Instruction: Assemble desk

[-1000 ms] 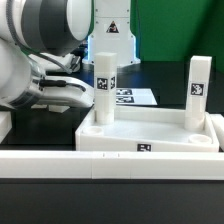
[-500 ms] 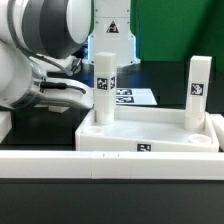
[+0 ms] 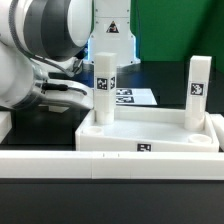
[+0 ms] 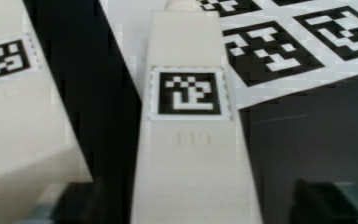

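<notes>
Wrist view: the gripper [image 4: 197,205] is spread. Its two dark fingertips [image 4: 78,203] stand one on each side of a white square-section leg [image 4: 194,140]. A dark gap shows between each fingertip and the leg, and no contact is visible. The leg carries one black-and-white tag on the face toward the camera. Beyond the leg, the marker board [image 4: 309,40] lies flat on the table.

Exterior view: the arm [image 3: 35,55] fills the exterior view's left. The gripper points at a slant down at this leg, low over the table. The leg lies on the table outside the tray [image 3: 150,132] at the exterior view's left. A second leg [image 3: 198,92] stands upright on the tray, at the exterior view's right, well apart from the gripper. The tray rests on the black table [image 3: 45,135] and has a tag on its front wall. A long low white rail [image 3: 60,166] lies just in front of the tray. The marker board lies behind the tray.
</notes>
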`<state>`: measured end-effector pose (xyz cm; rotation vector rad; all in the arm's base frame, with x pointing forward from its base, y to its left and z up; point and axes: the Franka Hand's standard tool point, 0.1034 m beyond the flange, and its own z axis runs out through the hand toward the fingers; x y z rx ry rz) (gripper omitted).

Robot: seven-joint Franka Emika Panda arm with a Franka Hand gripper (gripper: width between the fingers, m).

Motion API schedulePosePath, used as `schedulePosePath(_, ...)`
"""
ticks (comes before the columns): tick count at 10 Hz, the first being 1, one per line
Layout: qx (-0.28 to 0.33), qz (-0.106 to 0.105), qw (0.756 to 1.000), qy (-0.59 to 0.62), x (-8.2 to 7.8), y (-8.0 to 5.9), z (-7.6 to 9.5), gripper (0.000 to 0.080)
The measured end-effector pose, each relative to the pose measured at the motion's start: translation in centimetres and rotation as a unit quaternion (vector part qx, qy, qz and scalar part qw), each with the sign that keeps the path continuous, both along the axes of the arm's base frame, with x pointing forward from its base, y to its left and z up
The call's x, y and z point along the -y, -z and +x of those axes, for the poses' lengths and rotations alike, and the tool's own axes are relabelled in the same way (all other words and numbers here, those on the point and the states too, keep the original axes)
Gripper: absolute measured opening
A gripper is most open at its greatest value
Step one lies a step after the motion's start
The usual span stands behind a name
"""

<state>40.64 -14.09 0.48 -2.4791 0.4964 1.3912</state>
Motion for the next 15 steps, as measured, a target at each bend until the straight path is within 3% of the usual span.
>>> schedulePosePath(1, 0.0, 0.0, 1.0, 0.0, 0.0, 0.0, 0.0, 0.0367)
schedulePosePath(2, 0.0, 0.0, 1.0, 0.0, 0.0, 0.0, 0.0, 0.0288)
schedulePosePath(6, 0.013, 0.008, 1.0, -0.014, 0.1, -0.2, 0.7, 0.0288)
schedulePosePath(8, 0.051, 0.028, 0.997, -0.042, 0.7, -1.6, 2.9, 0.0288)
schedulePosePath(10, 0.066, 0.029, 0.996, -0.048, 0.8, -3.7, 5.2, 0.0289)
schedulePosePath(11, 0.071, 0.028, 0.996, -0.05, 0.9, -4.2, 5.8, 0.0289)
schedulePosePath(15, 0.073, 0.027, 0.996, -0.05, 1.0, -3.9, 5.7, 0.029)
